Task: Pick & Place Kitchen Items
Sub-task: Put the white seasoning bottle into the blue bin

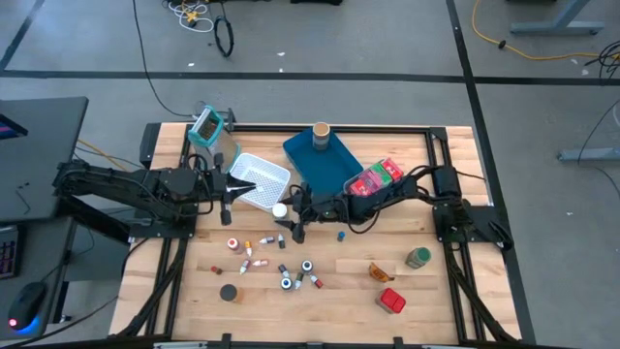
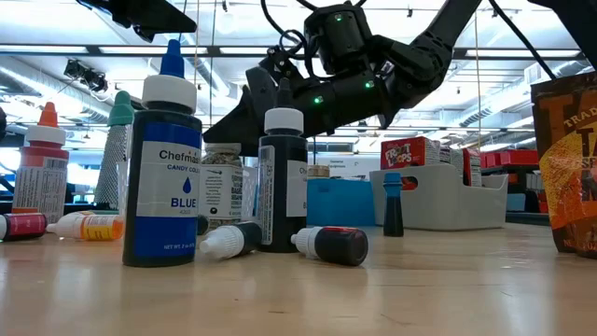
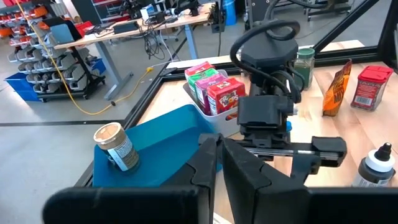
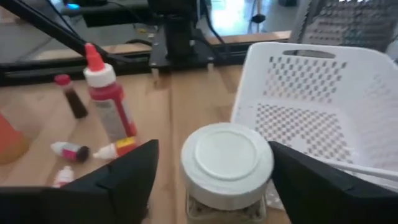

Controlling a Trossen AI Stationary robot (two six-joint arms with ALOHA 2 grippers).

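Observation:
A small jar with a white lid (image 4: 227,162) stands upright on the wooden table beside the near right corner of the white mesh basket (image 1: 260,179). My right gripper (image 4: 212,148) is low over the table and open. One finger stands on each side of the jar (image 1: 279,209), with a gap showing on only one side. My left gripper (image 1: 235,190) hovers shut over the basket's left edge with nothing in it. Small bottles (image 1: 281,267) stand and lie scattered on the near half of the table, among them a red bottle (image 4: 109,102).
A blue tray (image 1: 334,165) at the back holds a tan-lidded jar (image 1: 321,131). A grey bin (image 1: 373,177) holds red, pink and green packets. At the near right are a green-lidded jar (image 1: 418,258), an orange packet (image 1: 380,272) and a red tin (image 1: 391,301).

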